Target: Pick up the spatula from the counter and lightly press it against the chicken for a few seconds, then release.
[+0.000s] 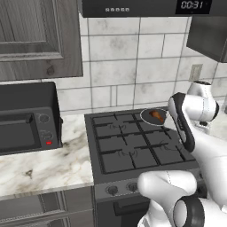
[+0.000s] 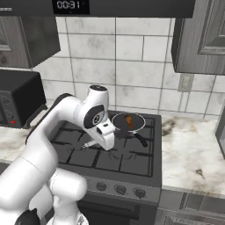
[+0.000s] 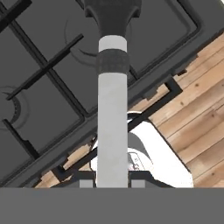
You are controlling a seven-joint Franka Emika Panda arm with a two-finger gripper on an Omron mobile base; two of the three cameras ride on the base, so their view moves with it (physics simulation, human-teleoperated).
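The robot's two-finger gripper [image 3: 112, 184] is clamped shut on the long pale-grey spatula with a dark collar band and a dark head [image 3: 112, 131]. The handle rises straight out from between the fingers and the head sits at its far end, over a burner of the black gas stove with cast grates [image 1: 128, 146]. The piece of browned orange chicken [image 2: 128, 121] lies in the round dark frying pan with a pale rim [image 2: 139, 119], just beside the hand, toward the rear wall and off to the fingers' right. It is not in front of the spatula head. The main risk, then, is probably the swing. The wrist has to turn the head round toward the pan, and the pan's dark straight handle [image 2: 140, 139], which juts forward on the fingers' right, could be clipped and the pan shoved across the grate. A second risk is the grip. The fingers appear to hold a smooth round shaft far from the head, so any press gives the head long leverage, and the shaft may twist or slide between the pads. Pressing too hard could skid the chicken to the rim or tip the pan. Letting go while the head is loaded might drop the spatula onto the grates.
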